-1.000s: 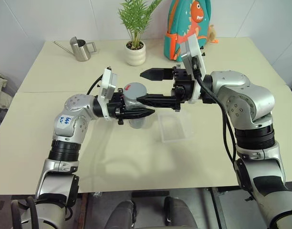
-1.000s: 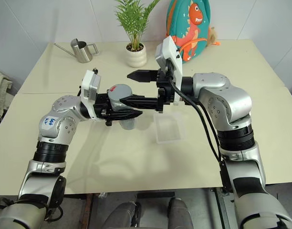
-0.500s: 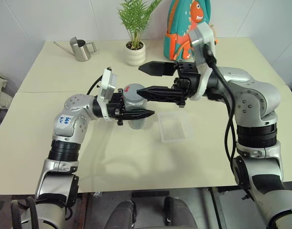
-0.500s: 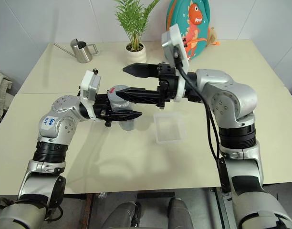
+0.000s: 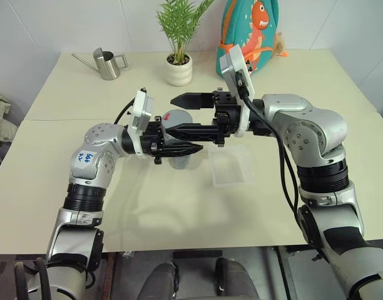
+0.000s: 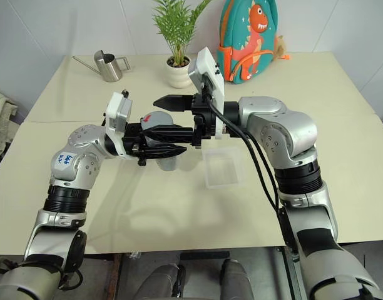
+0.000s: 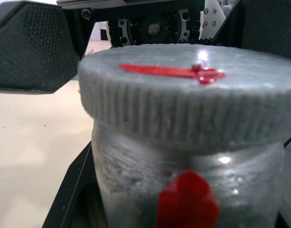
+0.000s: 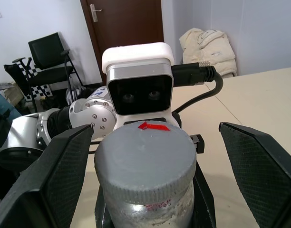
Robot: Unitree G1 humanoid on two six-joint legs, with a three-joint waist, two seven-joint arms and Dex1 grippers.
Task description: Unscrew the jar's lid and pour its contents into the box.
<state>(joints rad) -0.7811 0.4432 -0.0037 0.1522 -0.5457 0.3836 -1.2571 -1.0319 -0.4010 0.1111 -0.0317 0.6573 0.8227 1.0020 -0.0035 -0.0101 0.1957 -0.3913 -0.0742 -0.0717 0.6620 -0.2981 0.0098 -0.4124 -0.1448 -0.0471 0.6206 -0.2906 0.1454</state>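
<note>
Left eye view: a cream table [image 5: 148, 206] carries the scene. The left tool [image 5: 179, 141] reaches in from the left, pointing right, its two black fingers pressed tight around the jar [image 5: 179, 134], which it holds upright above the table. The grey lid [image 5: 176, 117] sits on top of the jar, marked with a small red strip. The right tool [image 5: 182, 115] comes in from the right, pointing left, its fingers spread wide, one on the far side of the lid and one on the near side, neither clearly touching it. The clear plastic box [image 5: 231, 165] lies flat on the table just to the right of the jar, under the right forearm. At the far edge stand a steel watering can [image 5: 106, 63], a white plant pot [image 5: 179, 69] with a green plant, and a teal backpack [image 5: 249, 34].

Right eye view: the same layout, with the jar held above the table just left of the box.

Left wrist view: the jar fills the middle, its ribbed lid on, a red patch on its side. The right tool's textured black pads stand on either side of the lid.

Right wrist view: the lid faces the camera, flanked by two wide-apart black pads [image 8: 55, 175], with gaps on both sides. The contents cannot be seen.
</note>
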